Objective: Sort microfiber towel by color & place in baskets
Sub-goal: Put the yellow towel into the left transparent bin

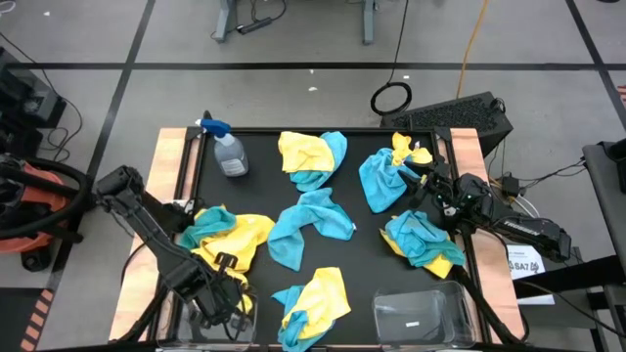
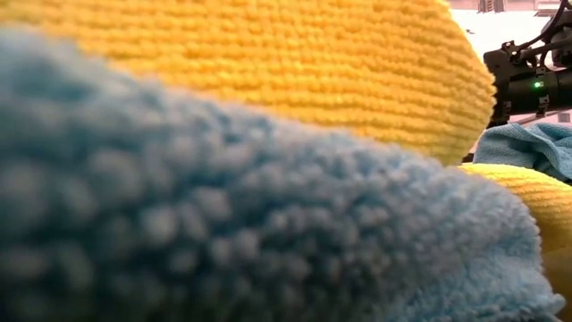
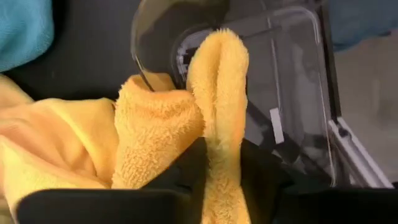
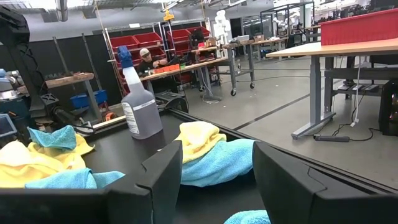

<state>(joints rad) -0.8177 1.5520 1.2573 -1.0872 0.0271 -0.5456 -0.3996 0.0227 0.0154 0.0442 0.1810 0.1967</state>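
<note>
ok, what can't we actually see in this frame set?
- Low view: yellow cloth and blue cloth against the lens hide the table.
- High view: left bin under the left gripper, mostly covered.
- Left wrist view: bin floor partly hidden by the held yellow cloth.

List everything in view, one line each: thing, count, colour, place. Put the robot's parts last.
Towel piles: six, yellow and turquoise mixed, spread over the black mat; one example at the middle, all turquoise.
Yellow towel: one, between the left jaws, over a bin.
Clear bins: two, at the near edge; right one holds no towel, left one under the left gripper.
Spray bottle: one, clear with blue trigger, far left of mat.
Person: one, at a bench in the room behind.
Left gripper: near-left corner, yellow towel between its jaws.
Right gripper: right side of mat, jaws open, holding nothing.
</note>
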